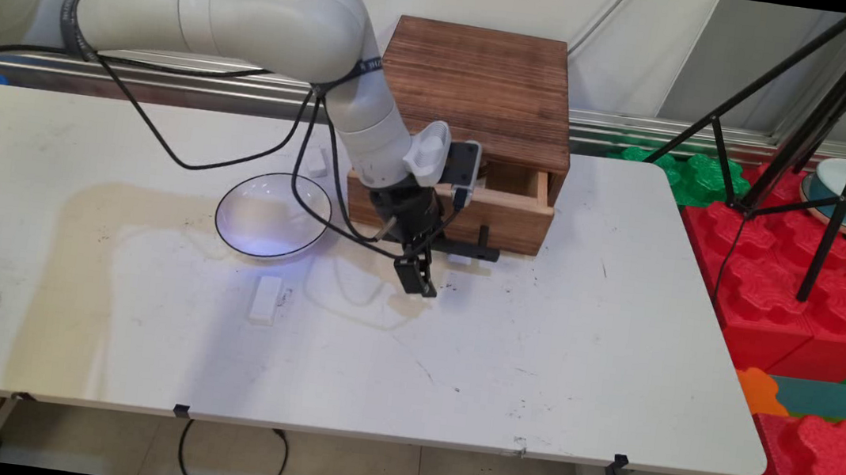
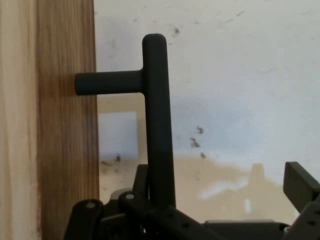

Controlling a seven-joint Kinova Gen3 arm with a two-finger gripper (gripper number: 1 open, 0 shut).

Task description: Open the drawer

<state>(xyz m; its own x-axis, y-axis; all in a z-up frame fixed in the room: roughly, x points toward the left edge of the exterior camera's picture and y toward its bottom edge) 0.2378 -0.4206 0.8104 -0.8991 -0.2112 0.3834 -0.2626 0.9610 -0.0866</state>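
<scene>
Fingers (image 2: 300, 185) of the black gripper (image 1: 416, 275) stand apart with the black handle's bar between them; in the hand view one finger shows at the right edge, well away from the black handle (image 2: 157, 125); the gripper hangs just in front of the wooden box (image 1: 479, 92), low over the white table (image 1: 538, 346); the box has a drawer (image 1: 510, 208) at its bottom, and the drawer is pulled out a little; the black handle sticks out from the drawer front, a long bar on short posts; in the hand view the bar runs up the middle, with one post going across to the brown wood (image 2: 65, 125); the gripper is right at the handle, but I cannot tell if it touches it; a white bowl (image 1: 273, 215) with a dark rim sits on the table to the picture's left of the gripper; a small white block (image 1: 265, 299) lies near the bowl, closer to the table's near side; another small white block (image 1: 317, 162) lies past the bowl, near the box.
</scene>
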